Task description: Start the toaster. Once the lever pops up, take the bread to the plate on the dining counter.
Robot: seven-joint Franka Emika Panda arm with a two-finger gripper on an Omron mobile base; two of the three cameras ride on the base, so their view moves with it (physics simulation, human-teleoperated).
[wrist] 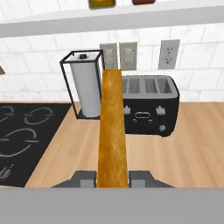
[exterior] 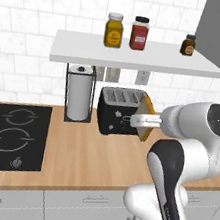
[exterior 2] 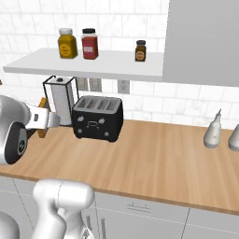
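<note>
Orange-crusted, the one slice of bread (wrist: 112, 131) stands on edge, clamped in my gripper (wrist: 112, 178) above the wood worktop (exterior: 89, 154), just in front of the single black toaster (wrist: 151, 105). One paper-towel roll (wrist: 86, 89) stands beside it, one black hob (exterior: 9, 135) lies leftward, three jars (exterior: 139, 33) line the shelf (exterior: 136, 55).

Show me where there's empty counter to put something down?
Bare wood lies between the toaster and the two white bottles, and in front of the toaster. It's crowded where the paper towel holder stands beside the toaster, with the hob just left.
</note>
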